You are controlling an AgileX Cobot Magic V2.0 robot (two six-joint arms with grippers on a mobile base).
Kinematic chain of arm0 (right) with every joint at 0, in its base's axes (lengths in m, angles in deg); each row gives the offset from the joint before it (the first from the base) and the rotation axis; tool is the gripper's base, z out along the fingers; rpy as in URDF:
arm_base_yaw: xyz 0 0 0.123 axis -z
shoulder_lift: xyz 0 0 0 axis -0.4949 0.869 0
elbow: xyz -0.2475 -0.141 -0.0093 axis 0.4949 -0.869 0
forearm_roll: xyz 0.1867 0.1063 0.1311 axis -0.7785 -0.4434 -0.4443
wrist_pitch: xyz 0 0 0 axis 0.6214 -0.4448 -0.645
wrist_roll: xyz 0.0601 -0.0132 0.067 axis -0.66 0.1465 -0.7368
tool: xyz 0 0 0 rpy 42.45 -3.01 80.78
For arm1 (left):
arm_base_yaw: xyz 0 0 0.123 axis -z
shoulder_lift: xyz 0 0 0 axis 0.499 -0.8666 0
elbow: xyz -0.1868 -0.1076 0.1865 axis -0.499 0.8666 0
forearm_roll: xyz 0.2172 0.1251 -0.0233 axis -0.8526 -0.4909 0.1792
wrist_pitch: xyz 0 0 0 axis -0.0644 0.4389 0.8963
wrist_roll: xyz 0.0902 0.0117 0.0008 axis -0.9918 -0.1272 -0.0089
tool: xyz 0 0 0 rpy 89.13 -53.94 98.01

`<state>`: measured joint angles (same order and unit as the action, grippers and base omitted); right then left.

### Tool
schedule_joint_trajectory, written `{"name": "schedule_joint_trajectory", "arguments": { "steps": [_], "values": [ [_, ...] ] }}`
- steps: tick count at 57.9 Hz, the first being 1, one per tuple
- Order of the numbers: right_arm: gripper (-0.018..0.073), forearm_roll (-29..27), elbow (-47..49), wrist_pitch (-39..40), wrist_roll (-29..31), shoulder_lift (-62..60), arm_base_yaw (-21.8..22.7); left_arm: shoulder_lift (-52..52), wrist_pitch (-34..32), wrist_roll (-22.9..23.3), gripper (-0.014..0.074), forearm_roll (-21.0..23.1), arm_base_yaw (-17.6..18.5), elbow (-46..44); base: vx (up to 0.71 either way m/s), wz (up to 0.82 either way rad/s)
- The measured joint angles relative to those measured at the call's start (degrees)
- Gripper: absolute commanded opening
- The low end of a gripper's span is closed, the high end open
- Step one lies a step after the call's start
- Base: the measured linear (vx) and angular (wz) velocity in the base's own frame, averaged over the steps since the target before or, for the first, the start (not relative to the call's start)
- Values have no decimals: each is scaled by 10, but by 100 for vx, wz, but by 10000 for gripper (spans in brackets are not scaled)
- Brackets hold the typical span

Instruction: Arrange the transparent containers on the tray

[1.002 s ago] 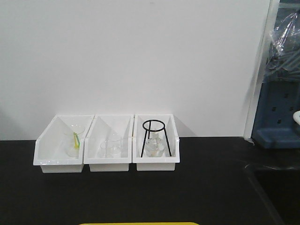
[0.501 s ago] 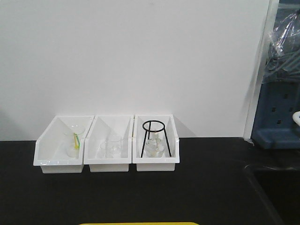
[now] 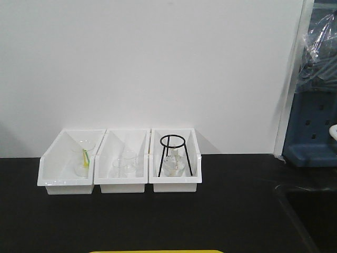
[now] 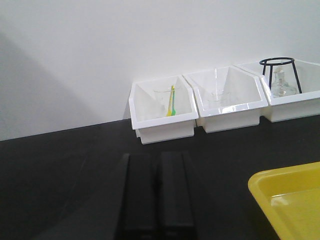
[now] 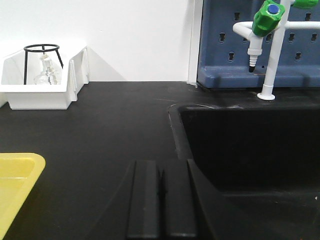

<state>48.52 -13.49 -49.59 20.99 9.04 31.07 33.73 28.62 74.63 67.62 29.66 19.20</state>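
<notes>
The yellow tray (image 4: 292, 200) lies on the black bench, right of my left gripper (image 4: 159, 158) and left of my right gripper (image 5: 160, 169). Its corner (image 5: 12, 185) shows in the right wrist view, and its far edge (image 3: 158, 251) at the bottom of the front view. A thin, faint clear glass piece (image 4: 216, 82), seemingly a transparent container, stands in the middle white bin (image 4: 227, 107). Both grippers hover low over bare bench, shut and holding nothing. Neither appears in the front view.
Three white open-front bins (image 3: 120, 182) line the back wall. The left one holds a beaker with a yellow-green stick (image 4: 171, 102), the right one a black tripod ring (image 3: 172, 153) over a flask. A deep black sink (image 5: 250, 145) and a green-topped tap (image 5: 267, 15) lie to the right.
</notes>
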Motion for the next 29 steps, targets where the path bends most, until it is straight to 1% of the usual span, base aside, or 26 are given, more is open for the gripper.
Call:
{"name": "schedule_joint_trajectory", "arguments": {
  "steps": [29],
  "values": [
    [-13,-1,0,0,1,0,0,0,0,0,-8,0,0,0,0,0]
  ]
}}
